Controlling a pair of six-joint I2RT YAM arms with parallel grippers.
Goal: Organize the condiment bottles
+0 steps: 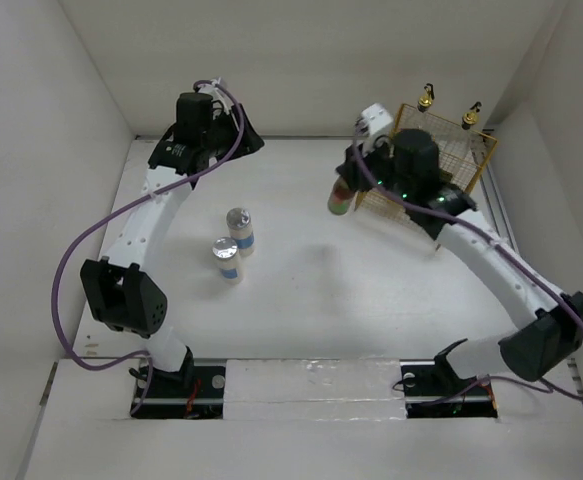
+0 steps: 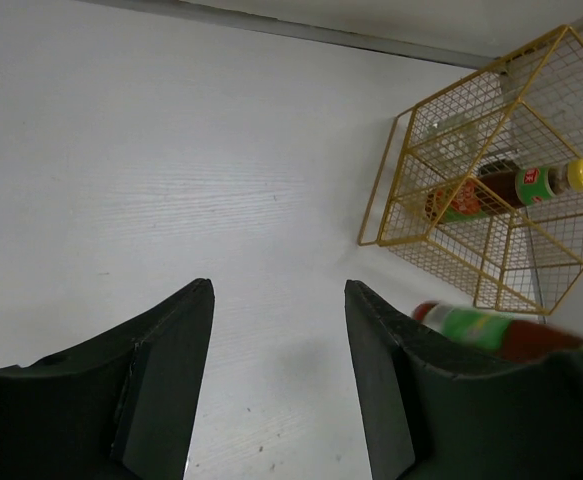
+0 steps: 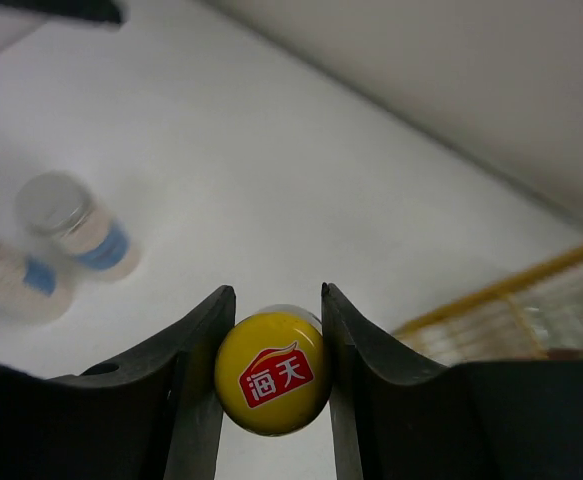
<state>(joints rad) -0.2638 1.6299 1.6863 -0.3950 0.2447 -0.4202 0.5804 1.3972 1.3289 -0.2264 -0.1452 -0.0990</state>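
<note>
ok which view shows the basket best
Left wrist: the basket shows nearly whole and sharp, with a dark bottle visible inside. In the top external view the right arm covers much of it. The right wrist catches only a blurred corner of it.

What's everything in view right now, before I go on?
White bottles: two, white with silver lids and blue labels, standing together left of table centre.
Clear glass bottles: two, gold caps, upright at the basket's far side.
Dark sauce bottles: two, green-red labels, yellow caps; one standing in the basket, one held beside it.
Wire basket: one, yellow, far right.
Table: one, white.
Left end effector: one, black, open, empty, slightly left of centre.
Right end effector: one, black, shut on a sauce bottle's cap.
</note>
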